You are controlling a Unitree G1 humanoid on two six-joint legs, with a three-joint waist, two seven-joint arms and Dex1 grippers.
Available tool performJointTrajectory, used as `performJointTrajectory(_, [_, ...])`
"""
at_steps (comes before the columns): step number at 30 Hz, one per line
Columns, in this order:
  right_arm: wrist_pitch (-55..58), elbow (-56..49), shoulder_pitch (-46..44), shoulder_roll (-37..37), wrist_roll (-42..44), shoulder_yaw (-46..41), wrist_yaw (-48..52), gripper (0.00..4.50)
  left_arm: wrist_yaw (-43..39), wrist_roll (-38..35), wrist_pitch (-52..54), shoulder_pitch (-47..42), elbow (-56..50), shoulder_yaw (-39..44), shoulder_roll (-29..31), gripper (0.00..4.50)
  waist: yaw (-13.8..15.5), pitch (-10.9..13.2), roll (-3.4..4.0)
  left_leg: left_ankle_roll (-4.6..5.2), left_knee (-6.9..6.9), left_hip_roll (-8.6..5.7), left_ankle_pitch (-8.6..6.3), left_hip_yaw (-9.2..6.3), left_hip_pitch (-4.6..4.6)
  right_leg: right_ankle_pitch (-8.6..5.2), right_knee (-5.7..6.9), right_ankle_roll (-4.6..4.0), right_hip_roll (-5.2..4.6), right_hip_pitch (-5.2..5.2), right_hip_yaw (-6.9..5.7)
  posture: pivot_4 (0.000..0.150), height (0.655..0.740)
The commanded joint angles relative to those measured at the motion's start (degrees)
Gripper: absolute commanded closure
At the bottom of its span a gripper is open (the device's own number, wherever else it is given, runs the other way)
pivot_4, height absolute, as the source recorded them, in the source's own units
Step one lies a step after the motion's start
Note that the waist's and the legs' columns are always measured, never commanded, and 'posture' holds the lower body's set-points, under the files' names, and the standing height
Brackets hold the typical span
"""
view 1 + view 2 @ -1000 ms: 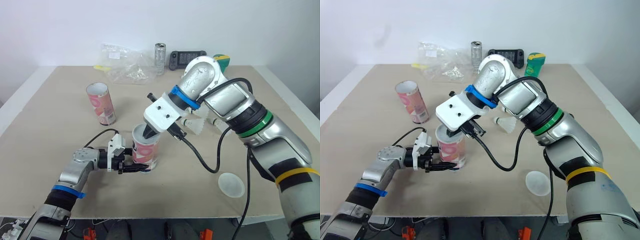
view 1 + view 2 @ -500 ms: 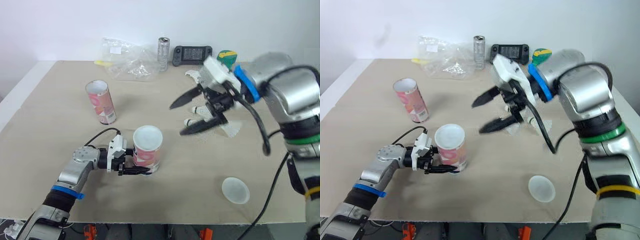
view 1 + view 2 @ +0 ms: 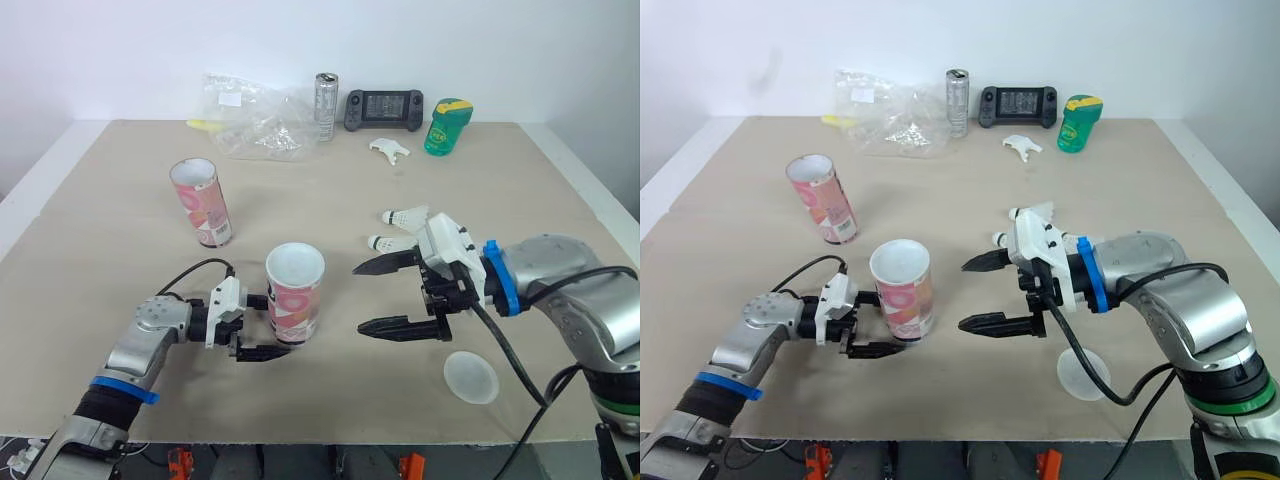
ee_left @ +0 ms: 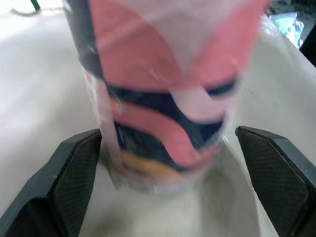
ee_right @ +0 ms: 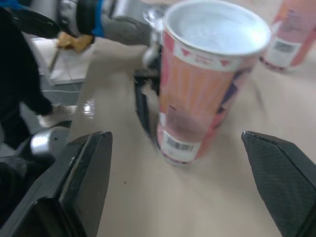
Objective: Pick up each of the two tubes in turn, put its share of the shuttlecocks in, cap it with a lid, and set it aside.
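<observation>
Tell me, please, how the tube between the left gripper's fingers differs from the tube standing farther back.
The near tube carries a white lid; the far tube is open-topped. The near tube stands between the open fingers of the left gripper; the far tube stands free. Both are upright on the table, with pink patterns.

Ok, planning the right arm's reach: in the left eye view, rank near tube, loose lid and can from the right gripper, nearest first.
1. Near tube, just left of the right gripper.
2. Loose lid, front right.
3. Can, back edge.
</observation>
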Motion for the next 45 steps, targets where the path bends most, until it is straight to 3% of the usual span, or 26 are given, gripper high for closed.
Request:
performJointTrajectory(1, [-1.6, -1.72, 1.49, -0.14, -0.42, -1.49, -1.36, 0.0, 0.17, 0.62, 0.11, 3.28, -1.34, 2.51, 3.23, 0.03, 0.0, 0.04, -0.02, 0.0, -0.01, 0.0, 0.0, 0.01, 0.0, -0.01, 0.0, 0.0, 0.0, 0.0, 0.01, 0.15, 0.7213])
performJointTrajectory(3, [-3.46, -1.04, 3.15, -0.32, -2.66, 0.07, -1.67, 0.0, 1.74, 1.32, -1.27, 4.84, -2.06, 4.37, 4.84, 0.03, 0.01, 0.08, -0.03, 0.0, -0.04, 0.0, 0.0, 0.02, -0.01, -0.04, 0.0, -0.01, -0.01, -0.02, 0.01, 0.15, 0.7213])
performJointTrajectory(9, [-10.44, 4.11, 6.18, 6.83, -12.03, 7.49, -7.55, 0.0, 6.41, -11.7, 5.21, 12.51, -18.8, 17.5, 7.32, 0.03, -0.09, 0.47, -0.4, 0.0, -0.08, 0.11, 0.0, 0.01, -0.14, -0.04, 0.02, -0.06, 0.01, -0.18, -0.06, 0.15, 0.7213])
performJointTrajectory(16, [-7.03, 8.73, 4.44, 13.95, -9.02, 8.19, -8.49, 0.0, 10.49, -23.71, 14.66, 29.26, -39.43, 31.15, 11.02, 0.03, 0.02, 0.86, -0.47, -1.06, 0.04, 0.15, -0.03, -0.03, -0.4, -0.03, -0.04, -0.08, -0.08, -0.24, -0.08, 0.15, 0.7213])
performJointTrajectory(35, [-16.7, 24.16, -3.48, 23.29, -13.8, 14.79, 0.48, 0.0, 18.48, -30.49, 21.45, 37.83, -50.89, 39.29, 11.42, 0.03, 0.17, 1.07, -0.41, -1.16, 0.31, 0.14, -0.06, -0.08, -0.4, -0.07, -0.01, 0.07, -0.05, -0.19, -0.18, 0.15, 0.7213])
performJointTrajectory(45, [-20.5, 28.49, -4.83, 26.29, -16.0, 15.48, 2.17, 0.0, 19.87, -29.39, 21.59, 36.68, -51.27, 37.16, 10.99, 0.03, 0.2, 1.07, -0.41, -1.17, 0.36, 0.14, -0.05, -0.1, -0.4, 0.02, 0.03, -0.06, -0.03, -0.19, -0.19, 0.15, 0.7213])
